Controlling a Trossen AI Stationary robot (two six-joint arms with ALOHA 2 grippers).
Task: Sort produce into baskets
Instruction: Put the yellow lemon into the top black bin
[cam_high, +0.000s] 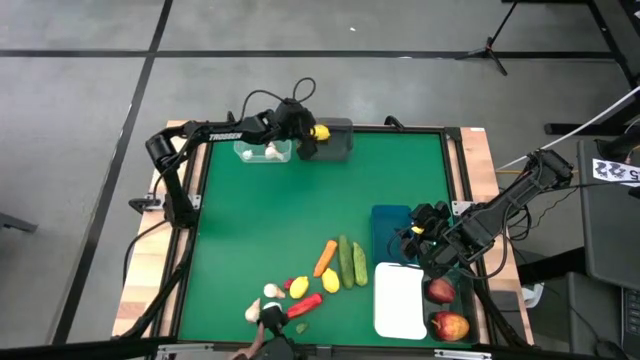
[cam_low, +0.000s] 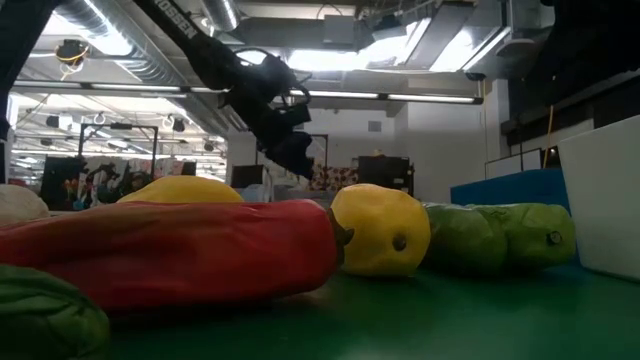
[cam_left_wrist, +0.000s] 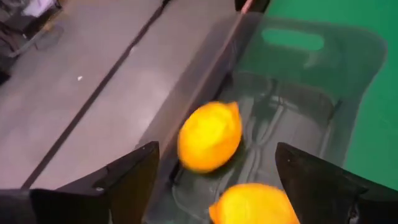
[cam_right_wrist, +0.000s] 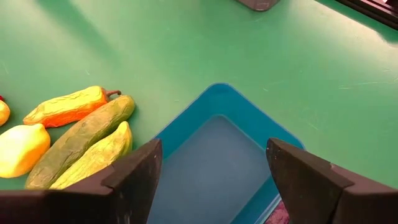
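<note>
Lemons go in the dark translucent basket at the table's far edge, so the left gripper hangs over it, jaws spread. One lemon lies between them, seemingly free. Over the blue basket, the right gripper waits open, empty.

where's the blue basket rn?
High view: the blue basket sits on the table's right side, directly under the right gripper, with the white basket just in front of it and the two cucumbers to its left.
</note>
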